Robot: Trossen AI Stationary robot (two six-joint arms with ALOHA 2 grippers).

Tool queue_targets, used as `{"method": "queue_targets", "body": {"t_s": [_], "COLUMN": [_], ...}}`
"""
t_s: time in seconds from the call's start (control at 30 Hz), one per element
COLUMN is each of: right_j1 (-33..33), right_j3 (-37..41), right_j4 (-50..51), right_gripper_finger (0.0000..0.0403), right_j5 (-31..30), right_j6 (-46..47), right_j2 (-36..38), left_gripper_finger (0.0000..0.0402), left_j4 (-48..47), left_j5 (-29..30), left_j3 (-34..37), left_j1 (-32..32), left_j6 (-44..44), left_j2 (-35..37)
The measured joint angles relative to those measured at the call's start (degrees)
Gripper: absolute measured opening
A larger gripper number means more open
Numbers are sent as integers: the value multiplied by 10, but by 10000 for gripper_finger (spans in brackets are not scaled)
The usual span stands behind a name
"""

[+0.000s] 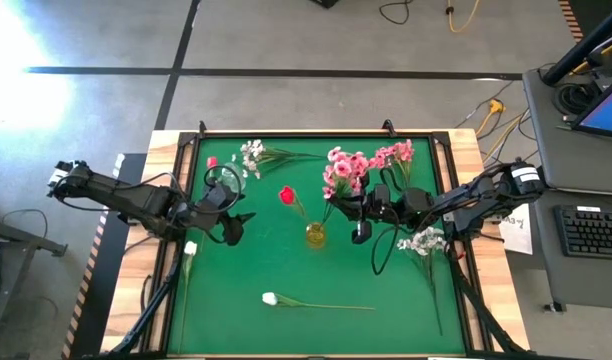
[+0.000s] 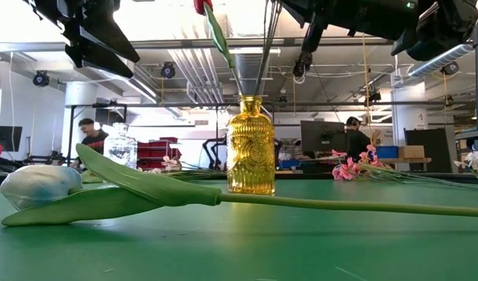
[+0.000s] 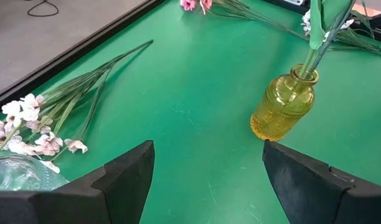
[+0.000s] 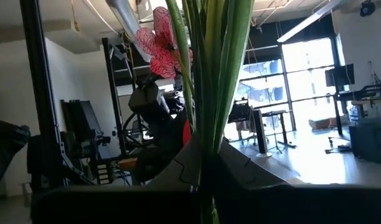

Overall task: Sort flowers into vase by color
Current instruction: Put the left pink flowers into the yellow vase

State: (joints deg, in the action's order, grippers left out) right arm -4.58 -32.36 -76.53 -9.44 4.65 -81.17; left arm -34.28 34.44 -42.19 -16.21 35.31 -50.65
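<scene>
From above, I see the yellow vase [image 1: 315, 235] at table centre holding a red tulip [image 1: 286, 195] and the pink spray [image 1: 344, 172]. The right gripper [image 1: 360, 214], at two o'clock from the vase, is pressed together on that spray's stems. A white tulip [image 1: 270, 298] lies at six o'clock.

Level with the table, a clear glass vase [image 2: 120, 147] shows, perhaps empty.

My left wrist camera shows the left gripper [image 3: 206, 171] spread, holding nothing, white blossoms [image 3: 22, 127] nearby.

The right wrist view shows green stems [image 4: 209, 81] pinched.
</scene>
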Motion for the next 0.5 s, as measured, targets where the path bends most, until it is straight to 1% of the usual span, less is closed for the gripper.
{"method": "queue_targets", "body": {"t_s": [0.17, 0.5], "right_j1": [0, 0], "right_j3": [0, 0], "right_j4": [4, 21], "right_gripper_finger": [13, 13], "right_j5": [-11, -12], "right_j6": [-6, -23], "right_j2": [0, 0], "left_gripper_finger": [286, 286], "left_j4": [0, 0], "left_j5": [1, 2], "left_j3": [0, 0], "left_j1": [0, 0], "left_j6": [2, 2], "left_j2": [0, 0]}}
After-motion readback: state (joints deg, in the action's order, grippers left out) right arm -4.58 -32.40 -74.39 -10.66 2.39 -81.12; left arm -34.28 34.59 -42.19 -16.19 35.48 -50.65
